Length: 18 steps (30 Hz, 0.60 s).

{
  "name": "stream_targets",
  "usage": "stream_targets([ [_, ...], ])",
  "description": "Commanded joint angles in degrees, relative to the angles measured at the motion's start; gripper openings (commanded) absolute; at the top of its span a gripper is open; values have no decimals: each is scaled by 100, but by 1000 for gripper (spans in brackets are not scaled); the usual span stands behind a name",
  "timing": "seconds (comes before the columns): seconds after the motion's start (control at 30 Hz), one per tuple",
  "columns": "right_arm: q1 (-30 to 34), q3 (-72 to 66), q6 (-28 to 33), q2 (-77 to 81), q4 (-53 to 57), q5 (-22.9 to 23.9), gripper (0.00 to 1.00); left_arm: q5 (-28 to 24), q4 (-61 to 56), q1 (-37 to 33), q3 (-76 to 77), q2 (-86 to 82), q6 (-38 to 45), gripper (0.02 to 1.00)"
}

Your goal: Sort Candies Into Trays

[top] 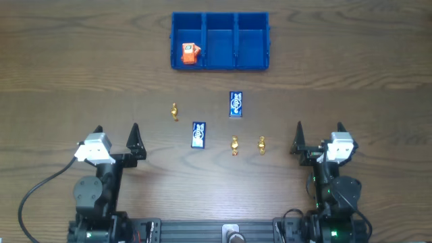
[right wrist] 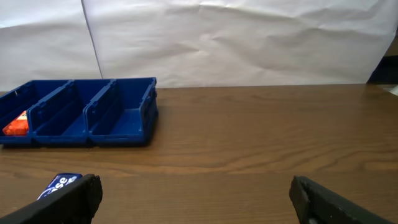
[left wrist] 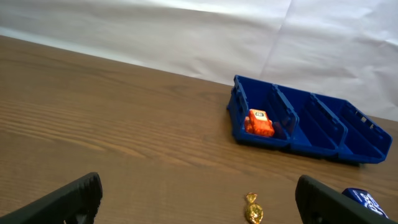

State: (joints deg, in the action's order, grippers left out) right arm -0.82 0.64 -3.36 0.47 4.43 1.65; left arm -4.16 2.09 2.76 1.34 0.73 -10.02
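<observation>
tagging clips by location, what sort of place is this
Probably a robot test bench in a lab: a wood-grain table, a plain white backdrop behind it, and a blue three-compartment tray set out for sorting.

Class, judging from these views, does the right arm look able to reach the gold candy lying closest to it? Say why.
Probably yes. The right gripper stands open, and the gold candy lies on bare table close by, with nothing between them; the second gold candy lies apart from it.
</observation>
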Motion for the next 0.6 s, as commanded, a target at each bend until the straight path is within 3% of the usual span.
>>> stream_targets([
  [0.03,24,-20,63,-31,17,-31,998,-96,199,-22,-107,-48,83,998],
  [0.3,24,-20,-59,-31,-175,-116,998,-96,199,-24,-107,-48,83,998],
  [0.4,26,24,-1279,68,-264,-205,998,-96,199,-22,-107,-48,83,998],
  [0.43,24,127,-1534,203,-221,-271,998,-96,197,-24,-107,-48,83,998],
  [0.6,15,1825,-1574,1967,715,-1108,998,-96,199,-24,-107,-48,83,998],
])
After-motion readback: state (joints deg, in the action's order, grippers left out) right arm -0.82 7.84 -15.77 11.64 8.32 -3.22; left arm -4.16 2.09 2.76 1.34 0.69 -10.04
